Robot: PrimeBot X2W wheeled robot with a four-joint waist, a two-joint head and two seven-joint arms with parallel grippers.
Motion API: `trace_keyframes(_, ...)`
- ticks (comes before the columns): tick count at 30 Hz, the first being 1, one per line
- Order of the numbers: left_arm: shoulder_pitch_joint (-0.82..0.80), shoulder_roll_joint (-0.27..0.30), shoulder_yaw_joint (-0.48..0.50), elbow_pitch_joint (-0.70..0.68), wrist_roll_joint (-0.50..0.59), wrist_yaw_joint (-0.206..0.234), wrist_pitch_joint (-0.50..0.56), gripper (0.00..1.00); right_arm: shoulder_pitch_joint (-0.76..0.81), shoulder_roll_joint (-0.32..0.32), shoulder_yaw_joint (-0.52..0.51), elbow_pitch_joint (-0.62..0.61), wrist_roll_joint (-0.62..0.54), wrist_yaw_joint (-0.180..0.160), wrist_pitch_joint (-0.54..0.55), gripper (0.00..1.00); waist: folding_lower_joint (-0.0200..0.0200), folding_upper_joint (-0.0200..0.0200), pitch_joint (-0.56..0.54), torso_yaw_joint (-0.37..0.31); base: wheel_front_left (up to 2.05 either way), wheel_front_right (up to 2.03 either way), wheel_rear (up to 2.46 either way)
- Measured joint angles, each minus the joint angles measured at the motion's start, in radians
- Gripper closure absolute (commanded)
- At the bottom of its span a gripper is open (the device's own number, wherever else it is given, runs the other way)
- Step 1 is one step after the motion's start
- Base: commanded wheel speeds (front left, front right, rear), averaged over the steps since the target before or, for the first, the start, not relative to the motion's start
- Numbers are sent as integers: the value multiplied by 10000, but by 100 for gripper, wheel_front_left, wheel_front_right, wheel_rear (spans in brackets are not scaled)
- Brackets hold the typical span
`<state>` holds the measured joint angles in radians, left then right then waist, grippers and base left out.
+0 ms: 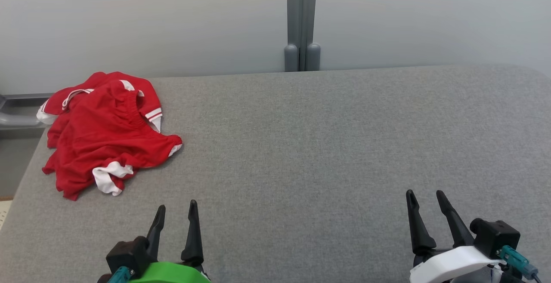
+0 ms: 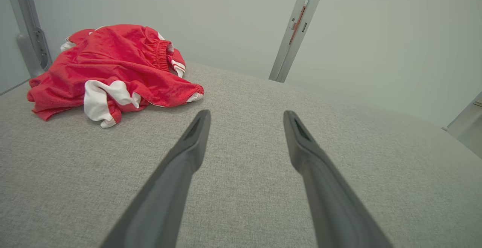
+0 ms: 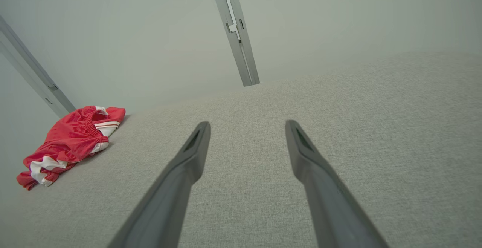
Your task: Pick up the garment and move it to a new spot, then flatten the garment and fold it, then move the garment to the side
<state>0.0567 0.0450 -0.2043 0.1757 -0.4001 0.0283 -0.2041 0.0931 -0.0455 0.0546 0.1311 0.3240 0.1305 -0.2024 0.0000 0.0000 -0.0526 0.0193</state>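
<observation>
Head view puts the red shorts (image 1: 103, 132) crumpled at the far left of the grey padded table (image 1: 327, 145), close to its left edge. They look light, limp and probably a little slick, so the gathered elastic waistband (image 1: 131, 102) seems the firmest hold. The left gripper (image 1: 177, 205) and right gripper (image 1: 425, 193) hover at the near side, fingers parted and empty, well apart from the cloth.
</observation>
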Motion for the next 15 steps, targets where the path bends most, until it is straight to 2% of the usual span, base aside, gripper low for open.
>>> trace_keyframes(15, 130, 10, -84, 222, 947, 121, -276, 0, 90, -13, 52, -69, -1210, 0, -295, 0, 0, 0, -63, 16, 0, 0, 0)
